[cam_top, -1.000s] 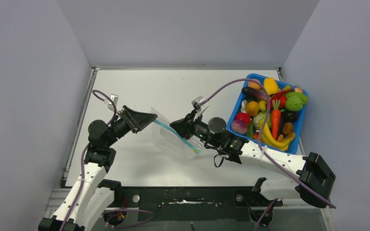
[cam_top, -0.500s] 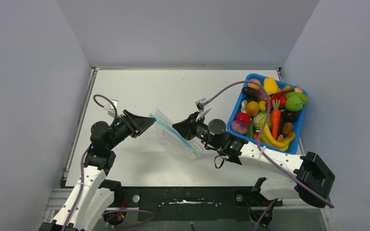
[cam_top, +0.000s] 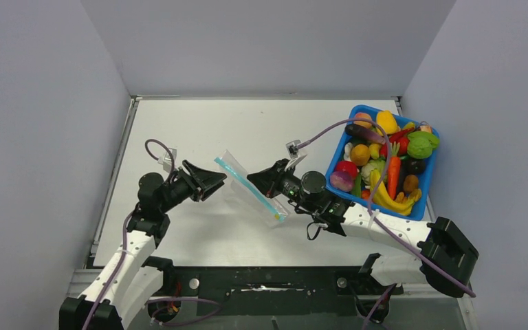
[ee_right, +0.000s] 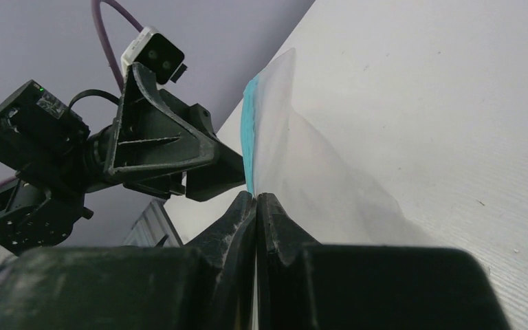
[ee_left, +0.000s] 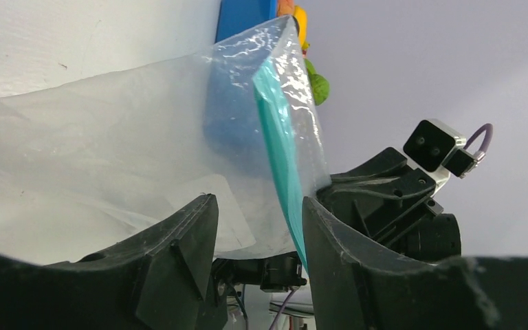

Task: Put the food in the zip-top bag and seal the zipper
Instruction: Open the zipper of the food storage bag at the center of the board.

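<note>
- Right gripper (ee_right: 256, 198) pinched shut on the zip-top bag (ee_right: 316, 172) by its zipper (ee_right: 249, 130).
- Left gripper (ee_left: 258, 213) stands open; bag apparently just ahead of it, contact unclear.

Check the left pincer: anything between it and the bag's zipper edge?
Nothing visible. The open left pincer faces the zipper of the zip-top bag with only clear space ahead of it. The right pincer is shut on the zipper from the opposite side, out of that path.
</note>
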`<control>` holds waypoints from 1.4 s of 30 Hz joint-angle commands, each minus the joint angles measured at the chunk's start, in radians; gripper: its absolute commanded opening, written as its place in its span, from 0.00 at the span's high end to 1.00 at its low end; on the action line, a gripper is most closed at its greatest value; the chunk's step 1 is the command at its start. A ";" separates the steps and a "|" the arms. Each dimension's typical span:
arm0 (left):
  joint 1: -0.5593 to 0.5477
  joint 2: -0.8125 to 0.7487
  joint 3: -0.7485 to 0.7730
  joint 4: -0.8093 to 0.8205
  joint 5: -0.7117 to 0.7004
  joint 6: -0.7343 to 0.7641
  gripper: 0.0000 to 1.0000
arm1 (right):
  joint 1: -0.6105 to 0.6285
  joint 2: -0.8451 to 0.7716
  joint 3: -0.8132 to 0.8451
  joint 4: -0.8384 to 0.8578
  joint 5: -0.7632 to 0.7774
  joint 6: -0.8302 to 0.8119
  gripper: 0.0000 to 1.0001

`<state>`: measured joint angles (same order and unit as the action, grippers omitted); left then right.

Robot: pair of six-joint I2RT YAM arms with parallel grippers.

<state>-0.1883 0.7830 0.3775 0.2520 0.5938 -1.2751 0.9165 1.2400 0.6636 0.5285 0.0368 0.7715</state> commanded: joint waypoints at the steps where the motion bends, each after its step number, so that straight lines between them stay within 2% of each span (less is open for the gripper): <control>1: 0.001 0.035 0.011 0.141 0.034 -0.020 0.52 | -0.008 -0.004 0.015 0.111 -0.021 0.029 1.00; 5: 0.000 0.071 0.011 0.217 0.033 -0.052 0.57 | -0.009 0.014 0.010 0.146 -0.048 0.056 1.00; 10: 0.000 0.090 -0.011 0.343 0.029 -0.107 0.56 | -0.010 0.036 0.012 0.170 -0.085 0.068 1.00; 15: 0.000 0.089 0.000 0.363 0.031 -0.116 0.59 | -0.009 0.057 0.014 0.154 -0.102 0.066 0.98; 18: 0.000 0.082 0.003 0.359 0.030 -0.117 0.68 | -0.009 0.067 0.017 0.138 -0.111 0.061 0.97; 21: 0.000 0.072 0.002 0.342 0.025 -0.120 0.84 | -0.009 0.071 0.025 0.098 -0.107 0.040 0.95; 24: 0.000 0.061 -0.001 0.311 0.015 -0.126 1.00 | -0.009 0.060 0.042 0.026 -0.083 -0.007 0.82; 28: 0.000 0.044 0.014 0.247 0.001 -0.128 1.00 | -0.001 0.020 0.103 -0.165 0.004 -0.124 0.59; 31: 0.000 0.036 0.046 0.173 -0.007 -0.108 1.00 | 0.018 -0.003 0.179 -0.312 0.075 -0.237 0.49; 36: -0.001 0.029 0.083 0.090 -0.024 -0.081 1.00 | 0.077 0.002 0.290 -0.476 0.168 -0.368 0.45; 42: -0.002 0.032 0.089 0.057 -0.028 -0.069 1.00 | 0.116 0.009 0.339 -0.505 0.171 -0.405 0.49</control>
<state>-0.1883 0.8295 0.4156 0.3218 0.5797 -1.3724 1.0100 1.2713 0.9520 0.0731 0.1661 0.4408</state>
